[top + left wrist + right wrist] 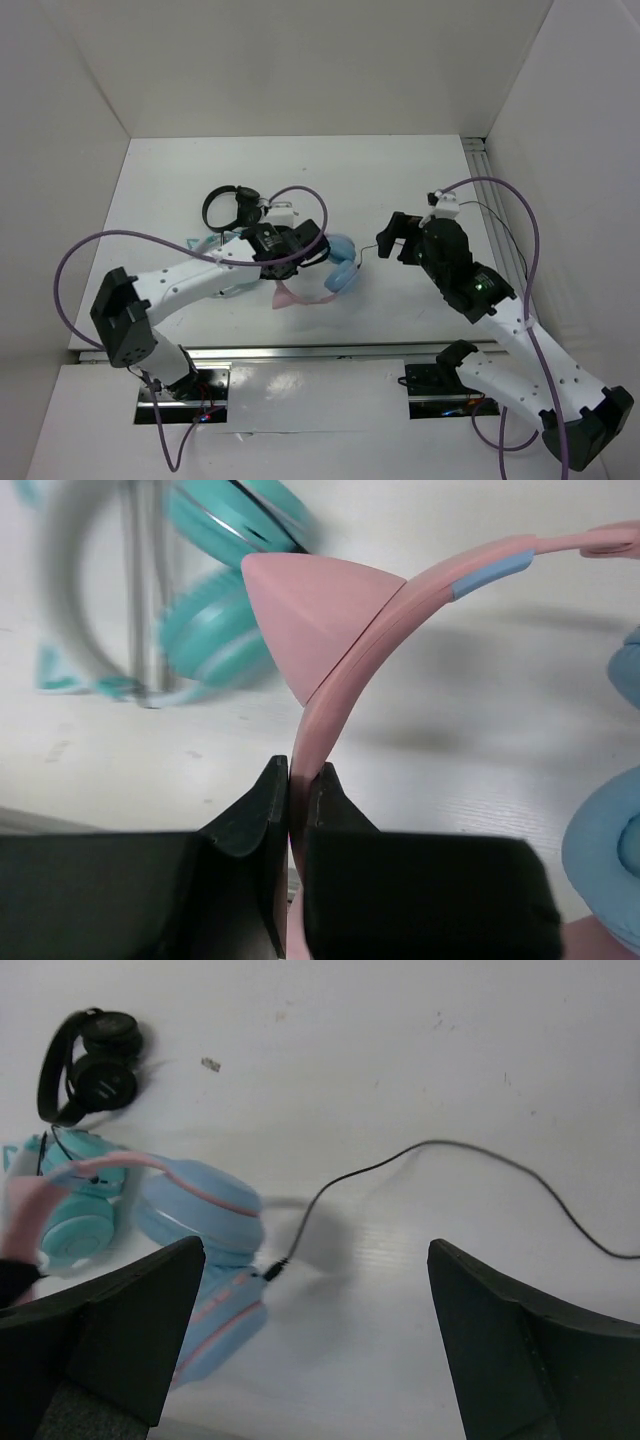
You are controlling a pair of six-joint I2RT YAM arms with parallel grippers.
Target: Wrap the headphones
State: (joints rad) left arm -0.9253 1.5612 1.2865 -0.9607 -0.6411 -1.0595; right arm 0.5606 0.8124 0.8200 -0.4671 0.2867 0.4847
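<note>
The headphones have a pink headband (pixel 400 595) with a pink cat ear (pixel 310 630) and light blue ear cups (pixel 342 265). They are held up above the white table, near its middle. My left gripper (pixel 297 780) is shut on the headband just below the cat ear; in the top view it (pixel 305 255) sits over the headphones. A thin black cable (pixel 450 1150) runs from a plug at the ear cups (pixel 200 1215) to the right. My right gripper (pixel 315 1255) is open and empty above the table, right of the ear cups, also seen from the top (pixel 395 240).
Teal cat-ear headphones (pixel 220 630) lie behind the left gripper and show in the right wrist view (pixel 75 1225). Small black headphones (pixel 225 205) lie further back. White walls enclose the table; a metal rail (pixel 505 235) runs along its right edge.
</note>
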